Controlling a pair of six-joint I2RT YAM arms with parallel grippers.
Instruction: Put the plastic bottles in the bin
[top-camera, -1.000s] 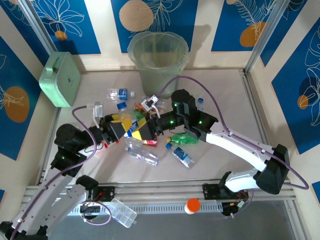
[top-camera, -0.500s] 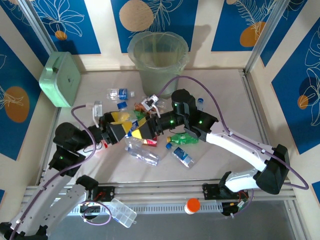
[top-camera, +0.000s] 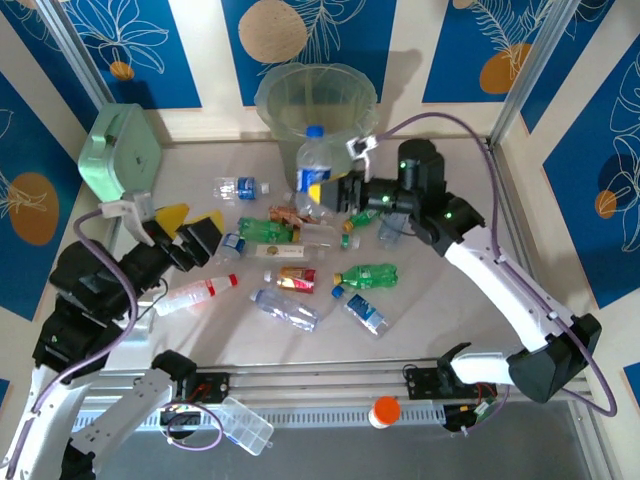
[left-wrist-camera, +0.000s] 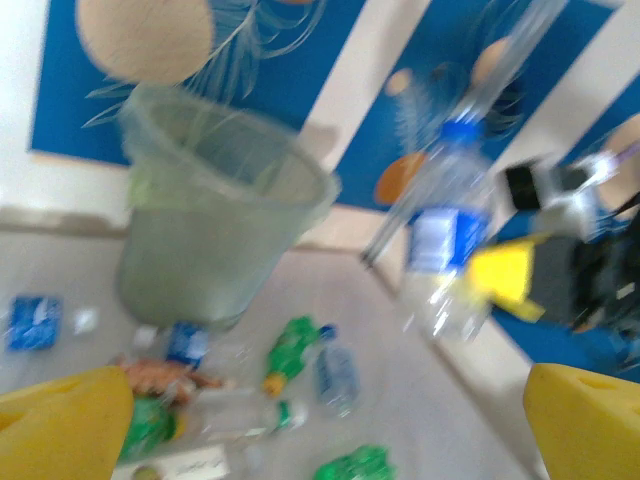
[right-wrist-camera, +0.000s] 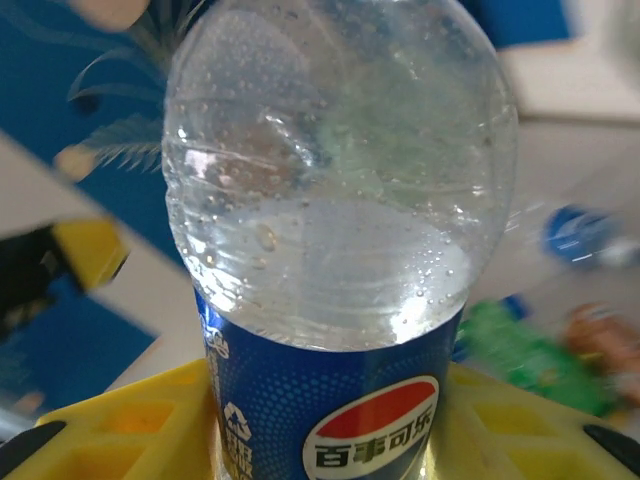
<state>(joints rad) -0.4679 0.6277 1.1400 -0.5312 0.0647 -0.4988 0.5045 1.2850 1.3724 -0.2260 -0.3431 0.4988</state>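
The right end effector (top-camera: 322, 190) is closed on a clear plastic bottle with a blue cap and blue label (top-camera: 313, 160). It holds the bottle upright by its lower body, lifted off the table. In the right wrist view its yellow pads (right-wrist-camera: 140, 425) sit against both sides of the label.

Just beyond this end effector stands the large translucent grey-green round bin with a clear liner (top-camera: 272, 88). The held bottle is in front of the bin's wall.

Nearer the arm bases than this end effector, other bottles lie on their sides. Among them are a green bottle with a yellow cap (top-camera: 368, 275), a crumpled clear bottle (top-camera: 285, 308), a blue-labelled bottle (top-camera: 362, 312) and a small red-labelled bottle (top-camera: 290, 275).

The left end effector (top-camera: 192, 220) is well to the left of the right one. It is open, its yellow fingers (left-wrist-camera: 60, 420) spread wide with nothing between them. A clear bottle with a red band (top-camera: 197, 292) lies just nearer the bases than it. A second green bottle (top-camera: 265, 230) lies to its right, between the two end effectors. Beyond it and to its left, a mint green square box (top-camera: 122, 155) leans at the table's far corner.

The table (top-camera: 430, 330) is pale beige and matte. The walls carry blue panels with white leaf drawings and tan circles, divided by cream strips and metal posts. On the metal rail at the near edge sit an orange-capped white jar (top-camera: 384, 410) and a clear compartment case (top-camera: 245, 425).
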